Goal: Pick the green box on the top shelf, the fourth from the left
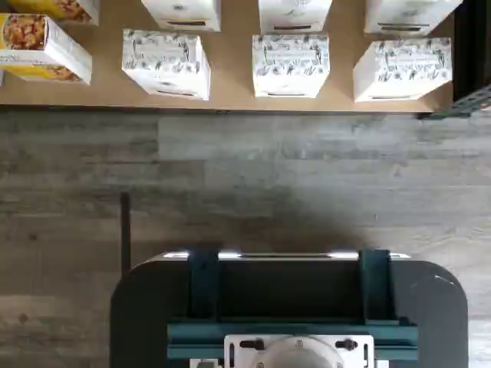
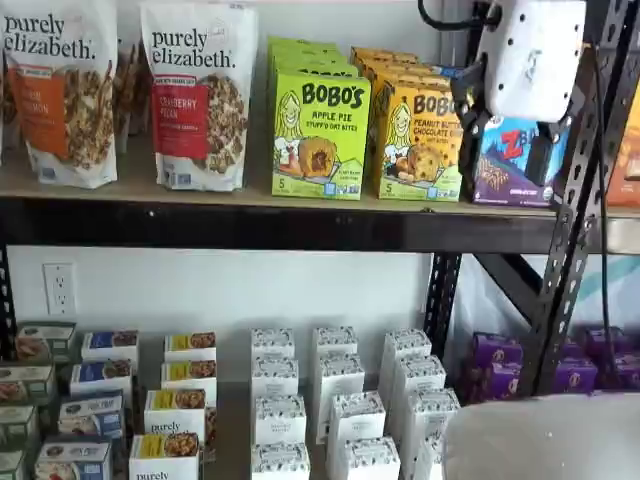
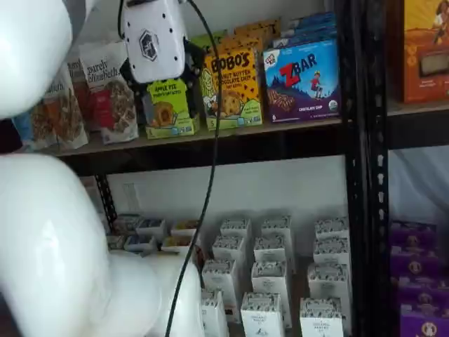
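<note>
Gripper (image 2: 508, 140) hanging at upper right of a shelf view, white body up top, 2 black fingers (image 2: 470, 115) below with a clear gap between them, so wide open and holding nothing. Sits in front of the blue box (image 2: 510, 165), off to the right of the target. In the other shelf view, same gripper (image 3: 158, 70) at upper left, parked right above the green box (image 3: 168, 109).

Green box (image 2: 320, 135) standing upright on the top shelf (image 2: 250, 225), upper middle of frame, just beside the orange box (image 2: 418, 140), untouched.

Wrist view catching white cartons (image 1: 290, 65) on the lower board plus the dark mount (image 1: 288, 307).

Looks like square 1, honestly: nothing grabbed yet. Left to do: line up, close on the box, pull it out.
</note>
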{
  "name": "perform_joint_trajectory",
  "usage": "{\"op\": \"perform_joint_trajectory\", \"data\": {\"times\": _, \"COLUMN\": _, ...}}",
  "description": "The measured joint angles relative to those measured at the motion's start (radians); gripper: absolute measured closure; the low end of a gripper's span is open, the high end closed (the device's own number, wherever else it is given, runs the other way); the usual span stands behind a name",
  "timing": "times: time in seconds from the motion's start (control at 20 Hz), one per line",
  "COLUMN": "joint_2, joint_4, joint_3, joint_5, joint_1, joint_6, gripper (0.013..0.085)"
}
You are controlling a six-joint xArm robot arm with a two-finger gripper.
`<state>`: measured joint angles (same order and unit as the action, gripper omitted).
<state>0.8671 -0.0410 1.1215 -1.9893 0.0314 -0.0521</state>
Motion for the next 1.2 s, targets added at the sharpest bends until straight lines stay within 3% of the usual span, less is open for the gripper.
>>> {"op": "perform_joint_trajectory", "data": {"times": 0.05, "joint_2": 0.010, "joint_4": -0.036, "joint_3": -0.010, "joint_5": 0.013, "joint_1": -0.033, "joint_6": 0.020, "gripper": 0.0130}}
{"op": "perform_joint_trajectory", "data": {"times": 0.1, "joint_2": 0.032, "joint_4": -0.115, "joint_3": -0.032, "joint_5": 0.042, "joint_1": -0.109, "joint_6": 0.063, "gripper": 0.0130}}
{"op": "perform_joint_trajectory", "data": {"times": 0.15, "joint_2": 0.043, "joint_4": -0.153, "joint_3": -0.041, "joint_5": 0.057, "joint_1": -0.141, "joint_6": 0.084, "gripper": 0.0130}}
{"op": "perform_joint_trajectory", "data": {"times": 0.25, "joint_2": 0.045, "joint_4": -0.169, "joint_3": -0.044, "joint_5": 0.065, "joint_1": -0.150, "joint_6": 0.092, "gripper": 0.0130}}
{"op": "perform_joint_trajectory", "data": {"times": 0.5, "joint_2": 0.041, "joint_4": -0.150, "joint_3": -0.043, "joint_5": 0.076, "joint_1": -0.125, "joint_6": 0.077, "gripper": 0.0130}}
{"op": "perform_joint_trajectory", "data": {"times": 0.85, "joint_2": 0.048, "joint_4": -0.073, "joint_3": -0.053, "joint_5": 0.133, "joint_1": -0.026, "joint_6": 0.010, "gripper": 0.0130}}
{"op": "perform_joint_trajectory", "data": {"times": 1.2, "joint_2": 0.045, "joint_4": -0.050, "joint_3": -0.061, "joint_5": 0.189, "joint_1": 0.027, "joint_6": -0.034, "gripper": 0.0130}}
